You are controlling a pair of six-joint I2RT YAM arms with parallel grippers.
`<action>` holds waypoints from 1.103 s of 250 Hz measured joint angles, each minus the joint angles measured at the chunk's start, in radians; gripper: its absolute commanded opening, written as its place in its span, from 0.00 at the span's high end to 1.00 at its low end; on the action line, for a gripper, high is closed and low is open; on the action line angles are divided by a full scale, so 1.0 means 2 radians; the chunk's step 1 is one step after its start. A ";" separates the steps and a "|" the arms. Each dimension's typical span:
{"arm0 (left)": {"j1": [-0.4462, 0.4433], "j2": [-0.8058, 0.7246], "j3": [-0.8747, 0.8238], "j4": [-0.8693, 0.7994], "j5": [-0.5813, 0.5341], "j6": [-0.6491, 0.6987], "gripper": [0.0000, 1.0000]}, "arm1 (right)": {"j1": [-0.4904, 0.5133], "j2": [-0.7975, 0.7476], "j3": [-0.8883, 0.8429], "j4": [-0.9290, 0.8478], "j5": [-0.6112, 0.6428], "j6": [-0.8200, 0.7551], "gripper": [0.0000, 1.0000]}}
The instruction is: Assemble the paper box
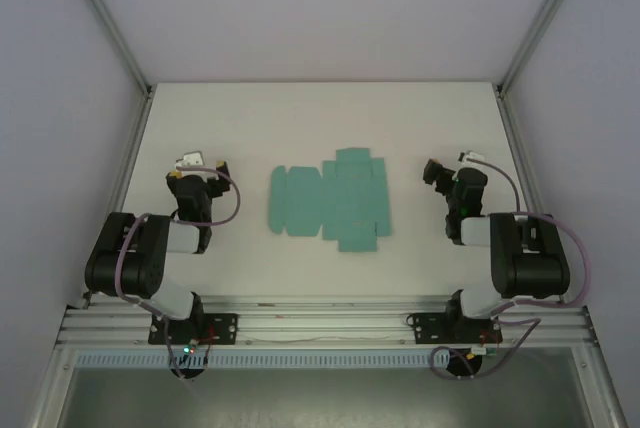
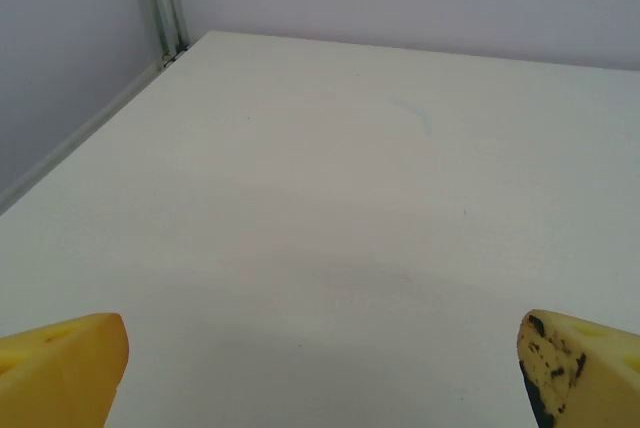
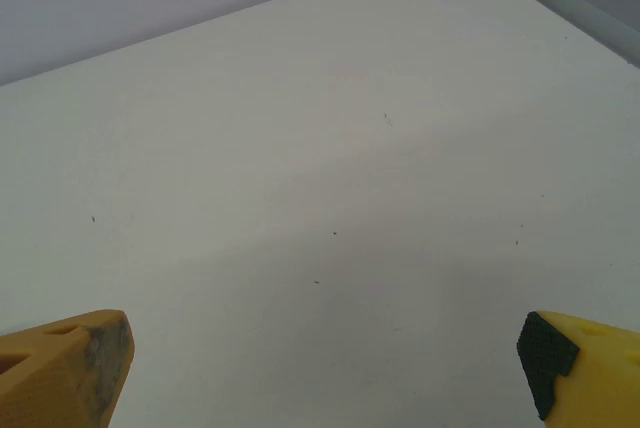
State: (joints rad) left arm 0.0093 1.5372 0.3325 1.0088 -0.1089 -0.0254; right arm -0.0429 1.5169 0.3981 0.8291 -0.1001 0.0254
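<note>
White table (image 1: 250, 118) bears flat, teal-green, unfolded paper box (image 1: 330, 200).

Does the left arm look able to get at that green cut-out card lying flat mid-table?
Probably yes. The flat teal paper box sheet lies on the table, a short way to the right of the left gripper. Nothing stands between them, and its jaws are open.

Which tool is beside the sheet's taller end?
The right tool: the paper box has its taller section on that side; the left tool faces the shorter end.
</note>
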 measured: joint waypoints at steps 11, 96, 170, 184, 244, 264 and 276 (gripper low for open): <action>0.000 0.000 0.000 0.000 0.000 0.000 0.00 | 0.000 0.000 0.000 0.000 0.000 0.000 0.00; 0.000 0.000 0.000 0.000 0.000 0.000 0.00 | 0.000 0.000 0.000 0.000 0.000 0.000 0.00; 0.000 0.000 0.000 -0.003 0.013 0.001 0.00 | 0.000 0.000 0.000 0.000 0.000 0.000 0.00; 0.000 0.000 0.000 -0.006 0.020 0.001 0.00 | 0.000 0.000 0.000 0.000 0.000 0.000 0.00; 0.000 0.000 0.000 -0.010 0.030 0.001 0.00 | 0.000 0.000 0.000 0.000 0.002 0.000 0.00; 0.000 -0.006 0.001 -0.020 0.029 0.000 0.00 | 0.000 -0.007 0.002 -0.018 0.012 0.003 0.00; 0.000 -0.024 0.005 -0.052 0.028 0.000 0.00 | 0.000 -0.018 0.011 -0.046 0.018 0.005 0.00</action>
State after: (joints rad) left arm 0.0097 1.4895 0.3428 0.9043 -0.0528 -0.0250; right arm -0.0429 1.4818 0.4194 0.7372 -0.0647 0.0349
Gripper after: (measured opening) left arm 0.999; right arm 0.997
